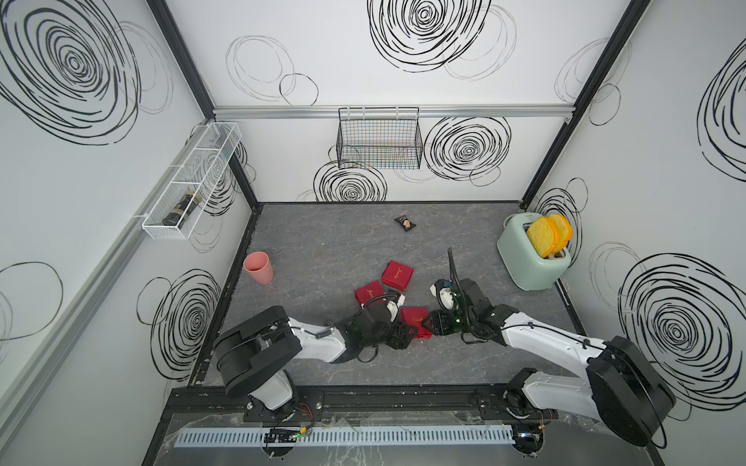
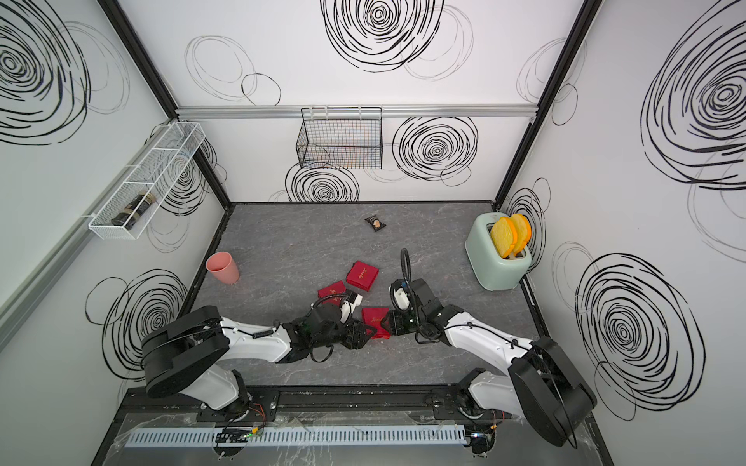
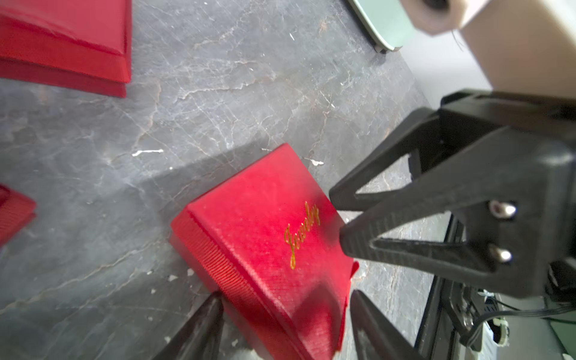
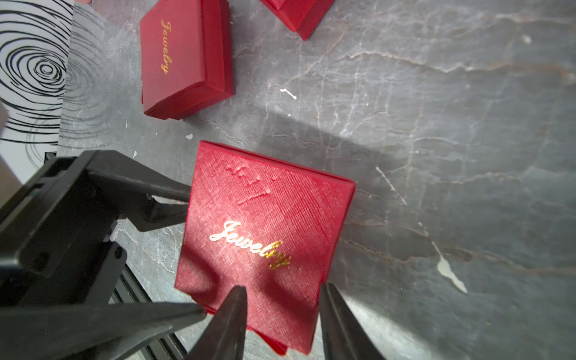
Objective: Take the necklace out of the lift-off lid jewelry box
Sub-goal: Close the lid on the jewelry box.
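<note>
Both grippers meet at a red jewelry box lettered "Jewelry" in gold, which lies near the table's front middle with its lid on. In the left wrist view my left gripper straddles the box, and its fingers press on two opposite sides. In the right wrist view my right gripper hangs over the lid at one corner, jaws apart. One finger is above the lid's top and the other beside its edge. The necklace is hidden.
Two more closed red boxes lie just behind. A pink cup stands at the left, a mint toaster with bread at the right, and a small dark packet at the back. A black wire basket hangs on the rear wall.
</note>
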### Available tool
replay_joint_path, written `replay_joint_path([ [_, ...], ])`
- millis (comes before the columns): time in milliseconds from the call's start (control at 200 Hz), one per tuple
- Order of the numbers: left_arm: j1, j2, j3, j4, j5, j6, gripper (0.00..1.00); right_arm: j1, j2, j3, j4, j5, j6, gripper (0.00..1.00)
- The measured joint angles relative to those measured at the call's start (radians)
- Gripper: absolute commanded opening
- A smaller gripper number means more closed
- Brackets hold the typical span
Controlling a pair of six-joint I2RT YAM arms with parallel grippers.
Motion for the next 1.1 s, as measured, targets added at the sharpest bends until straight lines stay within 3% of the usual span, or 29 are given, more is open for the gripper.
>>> replay_joint_path([
  [685,0.054,0.053,-0.012,0.102,0.023,-0.054,0.48,0.020,0.032,-0.015,0.053,0.014,0.040,0.42],
  [840,0.074,0.063,-0.056,0.194,0.058,-0.085,0.39,0.026,0.037,-0.015,0.063,0.024,0.055,0.43],
  [1101,0.098,0.084,-0.108,0.318,0.111,-0.123,0.38,0.035,0.043,-0.015,0.082,0.061,0.078,0.43],
])
